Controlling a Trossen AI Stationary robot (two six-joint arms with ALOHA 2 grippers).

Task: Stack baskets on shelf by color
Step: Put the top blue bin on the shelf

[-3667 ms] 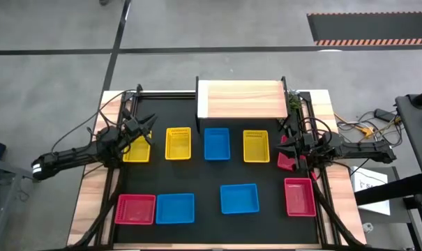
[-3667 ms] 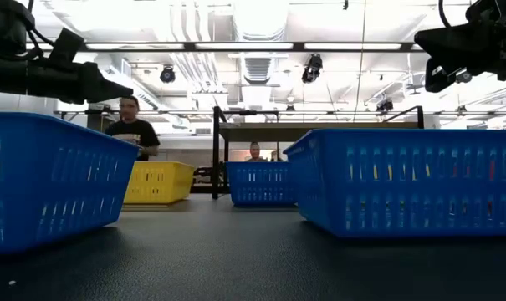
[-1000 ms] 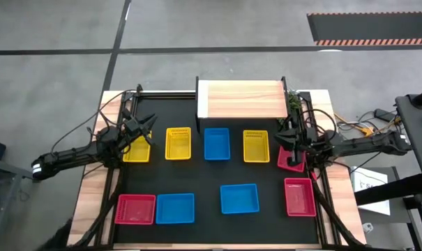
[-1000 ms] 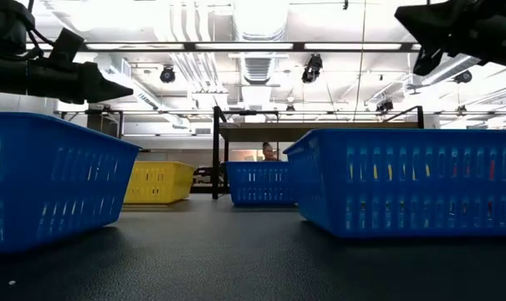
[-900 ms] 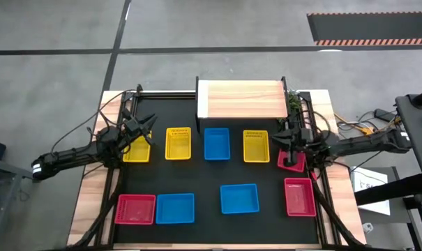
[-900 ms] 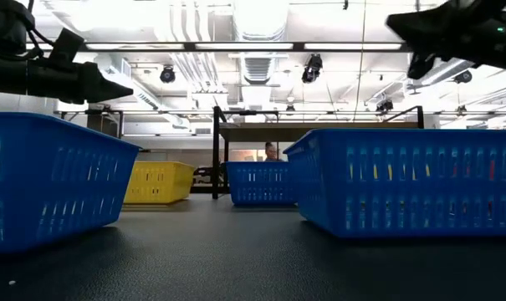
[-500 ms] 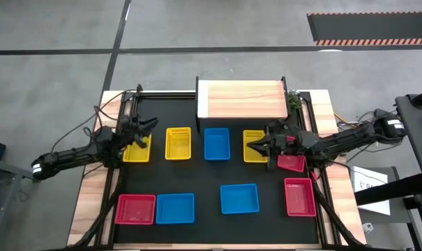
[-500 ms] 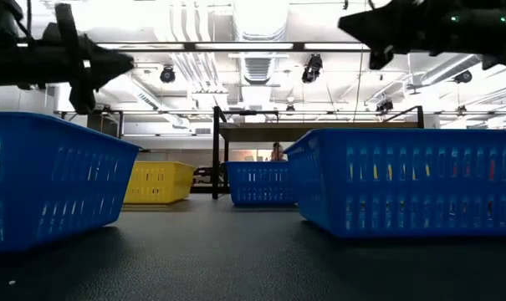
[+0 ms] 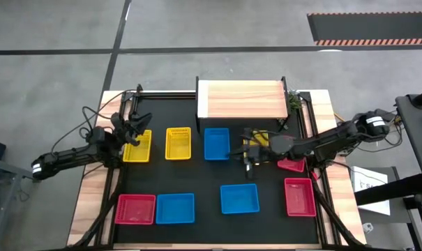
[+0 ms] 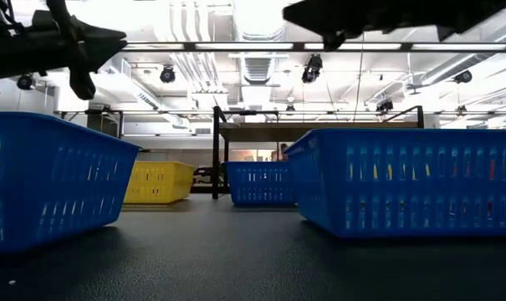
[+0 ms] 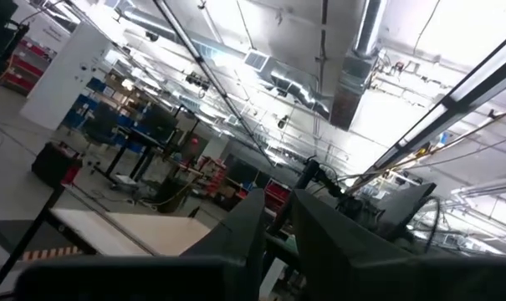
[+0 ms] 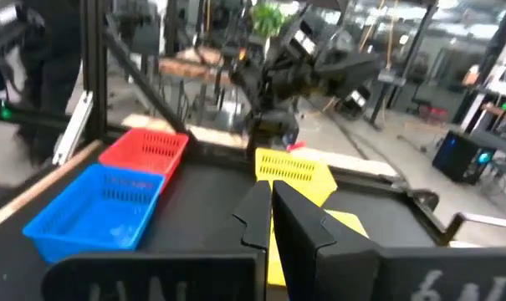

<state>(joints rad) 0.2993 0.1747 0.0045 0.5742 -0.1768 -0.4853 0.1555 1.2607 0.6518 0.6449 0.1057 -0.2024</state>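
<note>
Nine baskets rest on the black mat (image 9: 197, 174). The far row holds a yellow (image 9: 137, 147), a yellow (image 9: 178, 143), a blue (image 9: 216, 144) and a yellow basket (image 9: 257, 139); a red one (image 9: 294, 165) lies at the right. The near row holds a red (image 9: 135, 209), two blue (image 9: 174, 208) (image 9: 239, 199) and a red basket (image 9: 300, 196). The wooden shelf (image 9: 240, 100) at the far edge is bare. My left gripper (image 9: 130, 127) hovers shut above the leftmost yellow basket. My right gripper (image 9: 247, 151) hovers shut over the right yellow basket's left edge.
A black frame (image 9: 120, 139) runs along the mat's sides. Cables (image 9: 357, 127) lie off the table's right edge. The right wrist view shows my left arm (image 12: 303, 75) beyond a yellow basket (image 12: 294, 171). Bare mat lies between the two rows.
My right gripper has swung toward the table's left edge, from above the red basket at the right to the right yellow basket's left edge. My left gripper has drawn back a little toward the table's left edge and turned. No basket has moved.
</note>
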